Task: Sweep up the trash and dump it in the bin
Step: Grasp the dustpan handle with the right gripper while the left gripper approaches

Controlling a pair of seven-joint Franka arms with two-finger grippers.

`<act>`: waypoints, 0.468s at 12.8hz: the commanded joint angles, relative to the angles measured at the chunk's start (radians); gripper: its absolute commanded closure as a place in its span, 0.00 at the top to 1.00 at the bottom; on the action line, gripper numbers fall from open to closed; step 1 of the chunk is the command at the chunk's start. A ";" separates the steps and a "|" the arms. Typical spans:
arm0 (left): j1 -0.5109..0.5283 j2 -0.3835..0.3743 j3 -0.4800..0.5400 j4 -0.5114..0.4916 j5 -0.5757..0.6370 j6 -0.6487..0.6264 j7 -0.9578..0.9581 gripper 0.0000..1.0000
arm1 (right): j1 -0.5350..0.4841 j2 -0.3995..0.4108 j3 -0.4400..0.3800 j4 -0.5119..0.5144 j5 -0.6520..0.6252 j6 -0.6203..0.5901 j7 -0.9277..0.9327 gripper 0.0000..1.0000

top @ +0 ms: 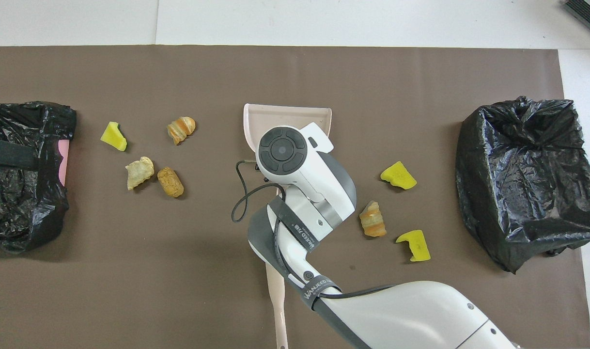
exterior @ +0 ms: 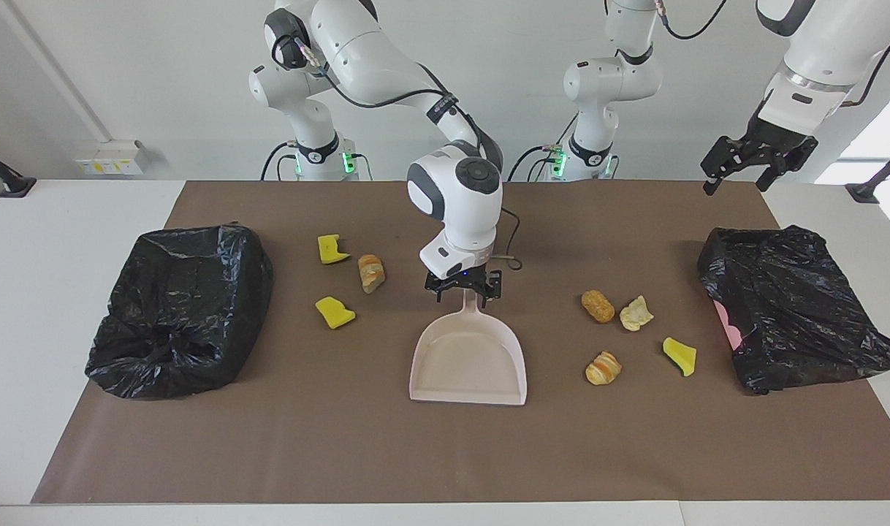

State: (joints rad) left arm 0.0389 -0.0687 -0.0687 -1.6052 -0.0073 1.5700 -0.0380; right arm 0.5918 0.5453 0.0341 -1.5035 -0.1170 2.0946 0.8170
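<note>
A pale pink dustpan (exterior: 468,365) lies mid-table, its handle pointing at the robots. My right gripper (exterior: 465,291) is low over that handle, open, one finger on each side of it. In the overhead view the right wrist covers the handle and part of the dustpan (top: 287,114). Trash lies in two groups. Toward the right arm's end are two yellow wedges (exterior: 331,248) (exterior: 334,312) and a bread lump (exterior: 371,272). Toward the left arm's end are several more pieces (exterior: 598,306) (exterior: 680,356). My left gripper (exterior: 737,172) waits open, high over the left arm's bin.
A bin lined with a black bag (exterior: 182,307) stands at the right arm's end, and another bin (exterior: 792,307) at the left arm's end. A pale pink stick (top: 277,300) lies nearer to the robots than the dustpan, partly under the right arm.
</note>
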 commanded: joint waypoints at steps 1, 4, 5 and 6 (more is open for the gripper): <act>-0.046 -0.037 0.004 -0.050 -0.058 0.013 -0.008 1.00 | 0.014 -0.001 0.009 0.011 -0.024 -0.004 -0.018 1.00; -0.091 -0.075 0.003 -0.146 -0.085 0.028 -0.013 1.00 | 0.029 -0.047 0.012 -0.090 -0.021 0.007 -0.027 0.87; -0.093 -0.089 0.003 -0.169 -0.086 0.031 -0.013 1.00 | 0.029 -0.050 0.024 -0.093 -0.020 -0.007 -0.039 0.56; -0.102 -0.100 0.003 -0.194 -0.086 0.030 -0.013 1.00 | 0.029 -0.050 0.032 -0.089 -0.020 -0.014 -0.042 0.30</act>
State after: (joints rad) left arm -0.0414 -0.1012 -0.0795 -1.7036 -0.0785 1.5733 -0.0448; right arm 0.6315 0.5383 0.0459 -1.5441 -0.1184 2.0896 0.8090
